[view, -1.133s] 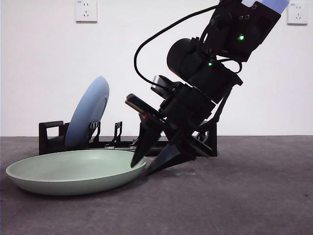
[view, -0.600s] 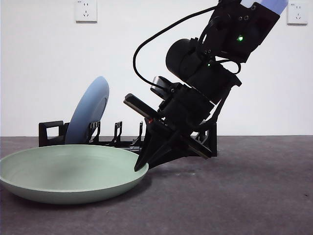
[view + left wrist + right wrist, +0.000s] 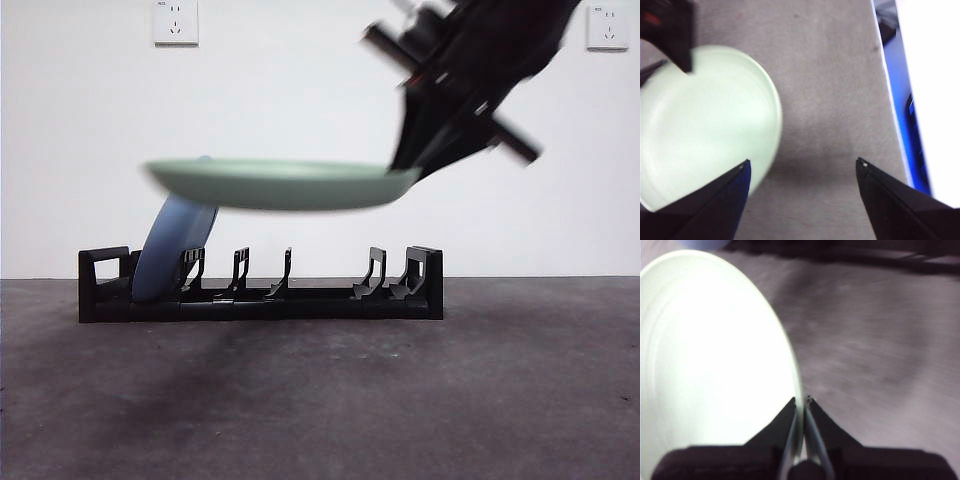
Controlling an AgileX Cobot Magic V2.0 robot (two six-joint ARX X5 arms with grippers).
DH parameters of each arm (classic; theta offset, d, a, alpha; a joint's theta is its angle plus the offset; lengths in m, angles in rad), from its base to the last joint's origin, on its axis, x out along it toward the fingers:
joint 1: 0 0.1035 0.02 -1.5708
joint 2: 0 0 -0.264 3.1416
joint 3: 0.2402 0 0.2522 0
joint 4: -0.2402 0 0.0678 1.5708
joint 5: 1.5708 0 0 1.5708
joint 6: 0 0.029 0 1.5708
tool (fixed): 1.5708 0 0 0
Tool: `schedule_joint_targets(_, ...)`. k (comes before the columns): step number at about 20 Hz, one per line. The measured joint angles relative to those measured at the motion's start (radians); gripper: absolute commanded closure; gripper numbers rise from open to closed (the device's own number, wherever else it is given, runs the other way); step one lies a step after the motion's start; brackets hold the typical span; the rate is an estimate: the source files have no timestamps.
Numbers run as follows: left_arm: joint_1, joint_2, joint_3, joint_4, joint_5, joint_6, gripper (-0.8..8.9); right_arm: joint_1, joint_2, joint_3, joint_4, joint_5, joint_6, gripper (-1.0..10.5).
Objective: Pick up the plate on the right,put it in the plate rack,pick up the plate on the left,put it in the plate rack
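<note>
Grey matting covers the table [image 3: 520, 400], and far across it the long black plate rack [image 3: 300, 290] sits low, with 1 blue plate [image 3: 175, 250] standing tilted in a slot at its left end. Above the rack, a pale green plate [image 3: 280, 185] hangs roughly level in the air, blurred, clear of the dividers. The right gripper [image 3: 802, 400] pinches this plate's right rim, jaws clamped narrow on the edge. The left gripper [image 3: 802, 167] hovers above the table with jaws spread wide and empty, the green plate just beside 1 jaw.
</note>
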Motion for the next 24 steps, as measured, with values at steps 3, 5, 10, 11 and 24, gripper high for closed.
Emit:
schedule_joint_targets(3,-0.070,0.108,0.000,0.110,-0.161,0.068,4.58,-0.051,-0.060,0.054,-0.144,-0.007,-0.058,9.6)
schedule_joint_targets(5,-0.076,0.153,0.000,0.159,-0.205,0.096,4.58,-0.057,-0.079,0.063,-0.177,-0.013,-0.075,9.6)
schedule_joint_targets(10,-0.078,0.248,0.000,0.217,-0.275,0.141,4.69,-0.063,-0.110,0.064,-0.215,-0.030,-0.093,9.6)
schedule_joint_targets(11,-0.078,0.262,0.000,0.227,-0.293,0.146,4.73,-0.063,-0.111,0.064,-0.221,-0.032,-0.095,9.6)
schedule_joint_targets(24,-0.078,0.293,0.000,0.229,-0.311,0.163,7.90,-0.068,-0.112,0.064,-0.241,-0.040,-0.106,9.6)
